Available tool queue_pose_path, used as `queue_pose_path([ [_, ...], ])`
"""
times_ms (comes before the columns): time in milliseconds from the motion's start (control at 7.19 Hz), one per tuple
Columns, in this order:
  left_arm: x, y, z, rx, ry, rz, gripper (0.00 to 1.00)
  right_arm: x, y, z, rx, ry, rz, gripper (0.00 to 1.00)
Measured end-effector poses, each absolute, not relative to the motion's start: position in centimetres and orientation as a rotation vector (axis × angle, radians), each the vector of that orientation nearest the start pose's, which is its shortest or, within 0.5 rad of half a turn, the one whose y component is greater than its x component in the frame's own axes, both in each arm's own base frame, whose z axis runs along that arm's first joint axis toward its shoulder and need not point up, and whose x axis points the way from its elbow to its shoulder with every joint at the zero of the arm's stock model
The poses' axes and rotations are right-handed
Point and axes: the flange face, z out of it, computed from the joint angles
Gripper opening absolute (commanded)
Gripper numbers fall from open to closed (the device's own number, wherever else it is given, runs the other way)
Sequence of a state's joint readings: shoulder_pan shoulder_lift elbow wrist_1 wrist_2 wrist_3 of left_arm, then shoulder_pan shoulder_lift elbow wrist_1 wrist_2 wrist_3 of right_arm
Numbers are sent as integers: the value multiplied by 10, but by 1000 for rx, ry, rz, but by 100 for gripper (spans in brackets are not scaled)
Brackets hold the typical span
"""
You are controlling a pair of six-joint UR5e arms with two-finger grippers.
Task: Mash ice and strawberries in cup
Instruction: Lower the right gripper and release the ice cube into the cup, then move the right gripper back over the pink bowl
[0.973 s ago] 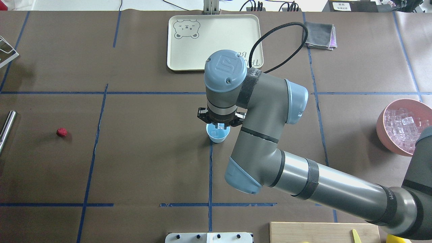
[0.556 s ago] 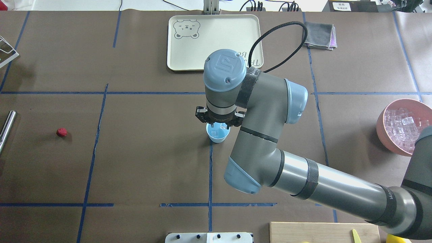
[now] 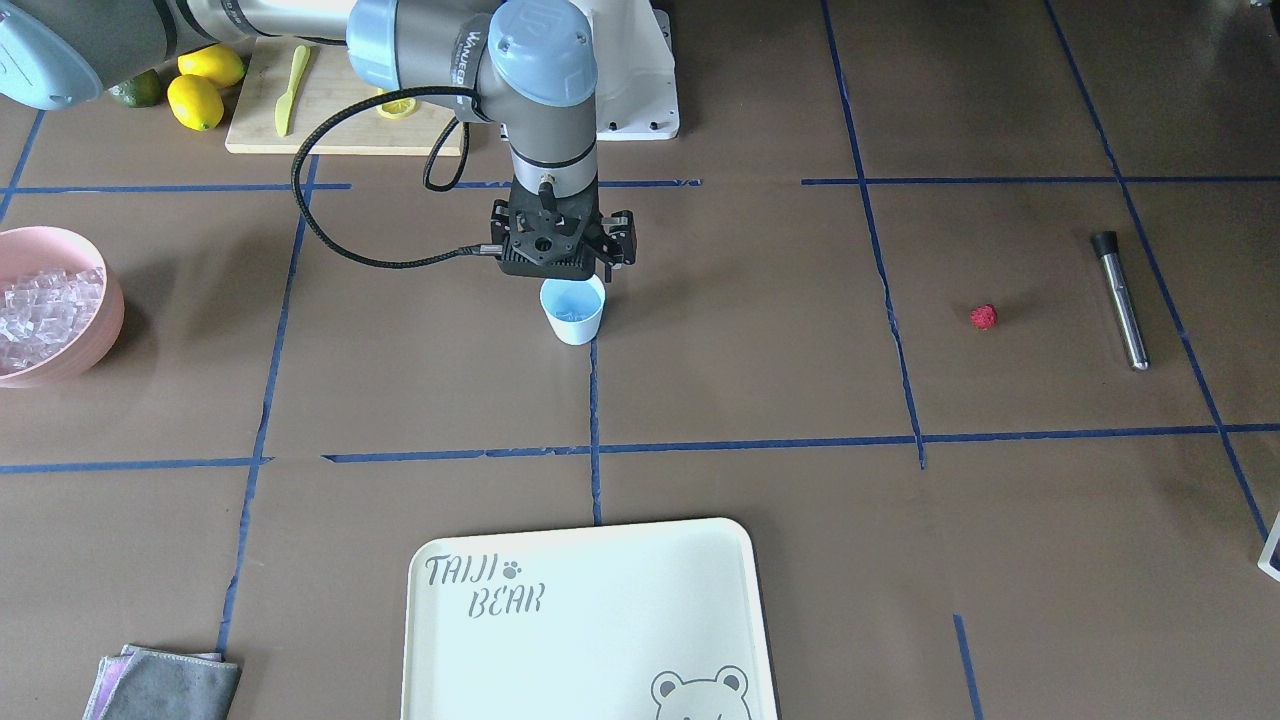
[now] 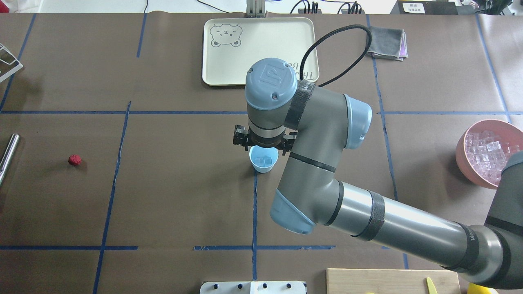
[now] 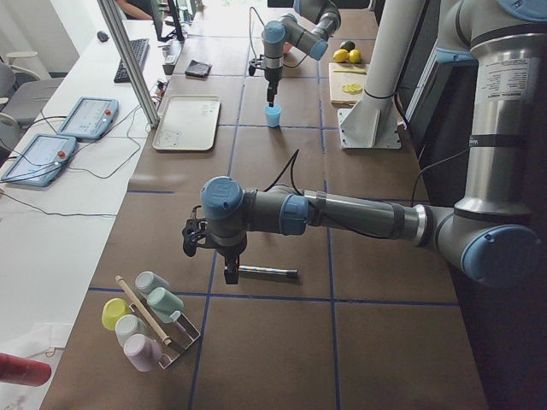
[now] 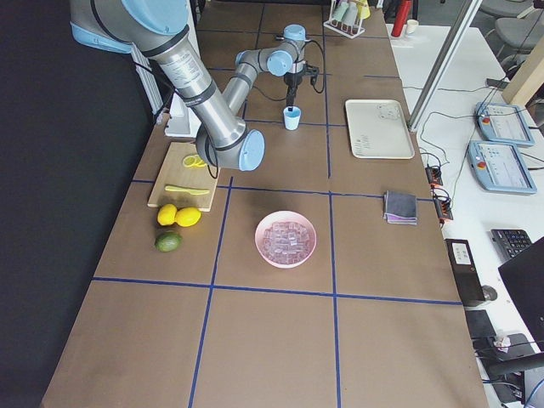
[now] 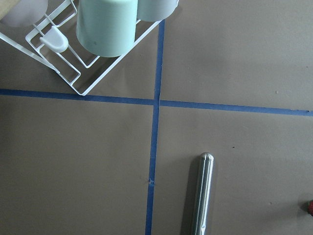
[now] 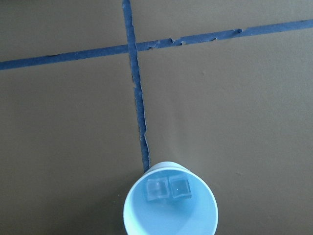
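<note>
The light blue cup [image 4: 264,160] stands at the table's middle and holds two clear ice cubes [image 8: 168,188]. My right gripper [image 4: 263,143] hangs just above and behind the cup [image 3: 573,310], open and empty; its fingertips are visible under the wrist. The red strawberry [image 4: 74,160] lies alone on the table far to the left, also seen in the front view [image 3: 984,317]. My left gripper [image 5: 229,273] shows only in the exterior left view, over a metal rod [image 5: 269,272]; I cannot tell if it is open or shut.
A pink bowl [image 4: 463,157] of ice cubes sits at the right edge. The metal rod [image 4: 8,153] lies left of the strawberry. A cream tray [image 4: 229,69] is at the back, a cup rack [image 7: 98,39] far left, a cutting board [image 3: 330,110] with lemons near the robot base.
The right gripper held an ice cube over the cup; it has let it go, and the cube now lies in the cup. The gripper has risen and moved slightly back.
</note>
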State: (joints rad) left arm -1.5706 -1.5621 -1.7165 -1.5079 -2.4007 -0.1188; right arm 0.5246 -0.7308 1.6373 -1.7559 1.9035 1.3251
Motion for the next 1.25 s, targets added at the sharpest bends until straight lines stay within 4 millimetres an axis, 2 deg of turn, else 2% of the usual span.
queue_pose_path([
  [139,-60,-489,594,21,832,-81,100,-546,-438,139,-22,-789,148,99],
  [278,-59,-490,593,20,832,-78,100,-527,-447,133,-7,-808,164,99],
  [417,-57,-490,593,19,832,-75,100,-496,-456,135,7,-831,182,99],
  [556,-56,-490,593,19,832,-74,100,-452,-459,151,22,-853,193,99],
  [834,-56,-490,592,19,833,-73,100,-343,-456,207,86,-854,170,99],
  [1251,-55,-490,592,19,833,-72,100,-195,-452,320,100,-796,56,99],
])
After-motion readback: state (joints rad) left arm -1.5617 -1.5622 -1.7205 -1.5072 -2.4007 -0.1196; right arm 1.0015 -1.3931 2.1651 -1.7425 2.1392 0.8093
